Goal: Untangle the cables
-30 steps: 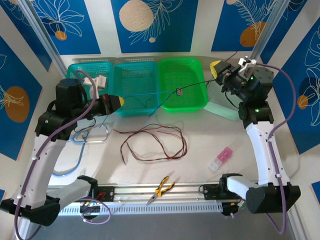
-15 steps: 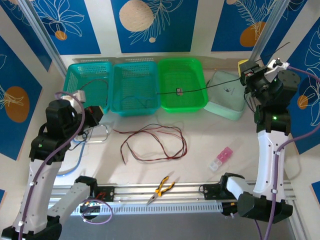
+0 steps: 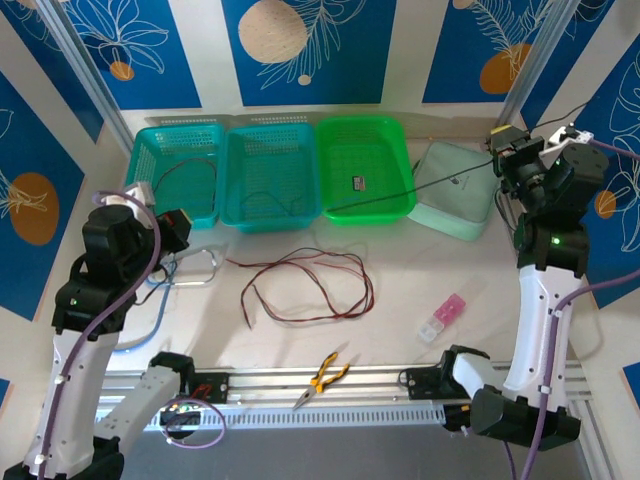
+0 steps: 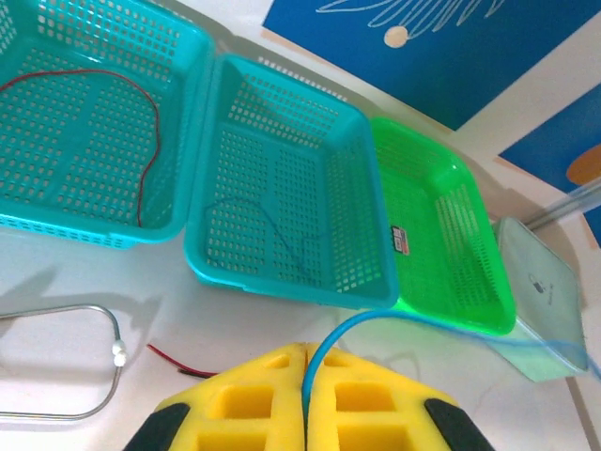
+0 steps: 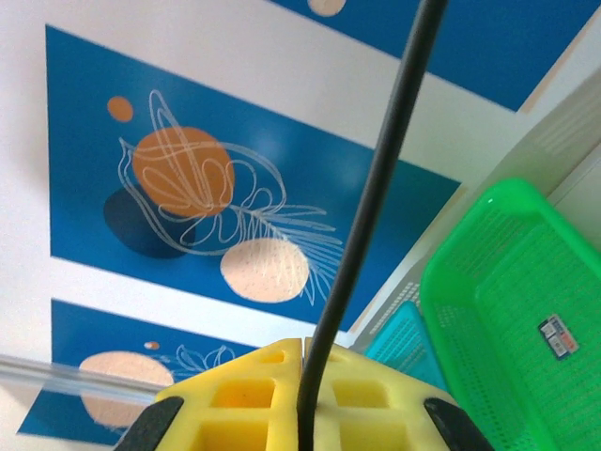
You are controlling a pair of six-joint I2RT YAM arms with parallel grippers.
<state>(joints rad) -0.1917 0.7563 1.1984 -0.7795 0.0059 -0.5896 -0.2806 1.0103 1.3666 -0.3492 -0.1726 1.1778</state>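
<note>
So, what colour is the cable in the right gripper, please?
The cable is black, clearest in the right wrist view.

Frame centre: red and dark brown thin wires point(image 3: 300, 260), loose overlapping loops lying flat. Upper right: thin black wire point(image 3: 410, 184), taut and straight, slanting down-left across the green plastic basket point(image 3: 392, 150). Upper left: thin red wire point(image 4: 150, 113), curved inside the left teal basket point(image 4: 56, 225). Blue-grey wire point(image 4: 272, 235), slack in the middle teal basket point(image 4: 282, 282).

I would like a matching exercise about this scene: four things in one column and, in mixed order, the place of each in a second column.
Things:
1. black cable
2. blue cable
3. pliers
4. red cable loop

Places:
a. lying on the middle of the table
b. pinched in the left gripper
c. at the table's near edge
d. pinched in the right gripper

Pairs: 1-d, 2-b, 3-c, 4-a
</note>
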